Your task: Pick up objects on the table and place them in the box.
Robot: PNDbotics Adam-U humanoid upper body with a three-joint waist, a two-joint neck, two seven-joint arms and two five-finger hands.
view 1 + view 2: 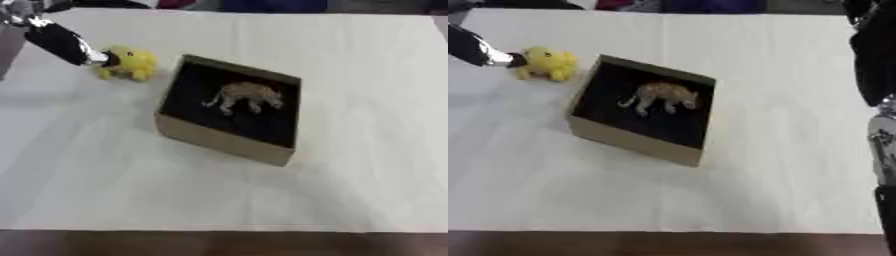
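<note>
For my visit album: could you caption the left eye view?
Left hand in the air near a yellow plush toy beside a cardboard box holding a tan animal figure.

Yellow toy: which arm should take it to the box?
Left. Its hand is already in the air near the yellow toy, just left of the box; the right arm hangs at the far right edge.

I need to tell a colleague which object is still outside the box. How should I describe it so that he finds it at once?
Start from the open brown cardboard box with a black inside on the white table. Just beyond its far left corner sits a small bright yellow soft toy, with the robot's left hand in the air near it. It is the only yellow thing; the tan animal figure already lies inside the box.
</note>
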